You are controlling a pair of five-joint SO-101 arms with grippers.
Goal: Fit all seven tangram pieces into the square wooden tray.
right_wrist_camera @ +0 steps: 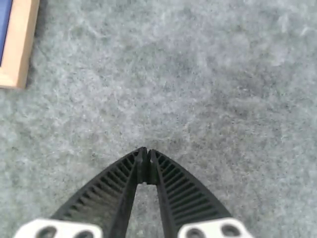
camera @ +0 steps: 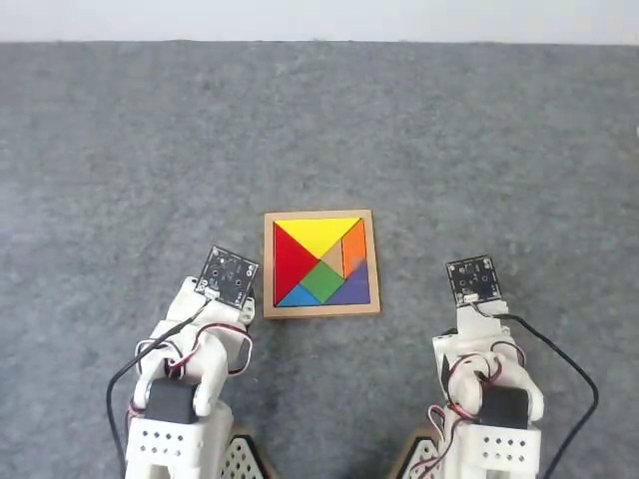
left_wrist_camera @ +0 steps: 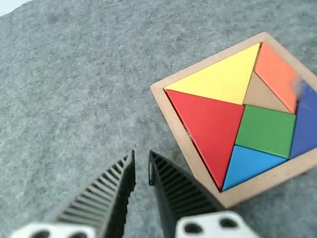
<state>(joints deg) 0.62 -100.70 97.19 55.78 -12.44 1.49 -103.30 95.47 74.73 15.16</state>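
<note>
Grey felt matting covers the whole table, and at its middle we see the square wooden tray lying flat.

Inside the tray we count seven coloured pieces:
- the large yellow triangle along the far rim
- the large red triangle along the rim nearest the left arm
- the small tan triangle at the tray's centre
- the green square just nearer the arms than the tan piece
- the small blue triangle at the near rim
- a violet-blue triangle in the near corner on the right arm's side
- an orange piece along that same side, whose exact outline we cannot make out

The pieces meet edge to edge and we see no bare tray floor between them. No piece lies on the felt outside the tray.

The left gripper sits just beside the tray's near-left corner, its fingers a narrow slit apart and holding nothing. The right gripper is over felt well to the right of the tray, its fingers pressed together and empty.

We judge the fitting done. At most, what is left is to check that every piece sits flush.
</note>
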